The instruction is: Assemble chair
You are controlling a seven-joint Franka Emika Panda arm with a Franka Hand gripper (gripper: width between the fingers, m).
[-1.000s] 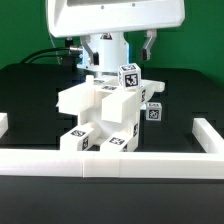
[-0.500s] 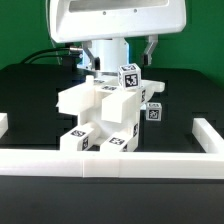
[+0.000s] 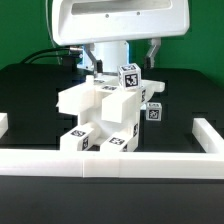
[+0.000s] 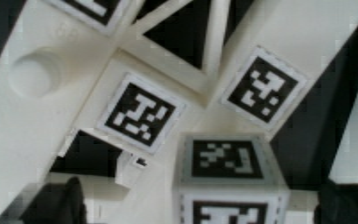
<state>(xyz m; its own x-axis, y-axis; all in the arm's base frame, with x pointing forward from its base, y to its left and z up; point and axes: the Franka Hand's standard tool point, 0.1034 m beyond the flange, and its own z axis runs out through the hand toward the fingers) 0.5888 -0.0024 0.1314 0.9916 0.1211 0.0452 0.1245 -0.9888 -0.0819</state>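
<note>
Black table (image 3: pixel 30 100), white border wall (image 3: pixel 110 162) in front. Chair (image 3: pixel 100 112) sits mid-table, partly built, blocks stacked. Gripper (image 3: pixel 108 66) is low behind its top block (image 3: pixel 128 78); fingers are spread wide open. Probably seating or grasping a part; next move likely needs square alignment with a slot. Count: 1 arm (image 3: pixel 110 48), 1 chair, 5 tags (image 4: pixel 140 110) in wrist view, 2 cropped.

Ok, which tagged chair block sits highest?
The upright block at the pile's top, its tag facing the camera. The other tagged blocks sit lower, two of them down by the border wall.
</note>
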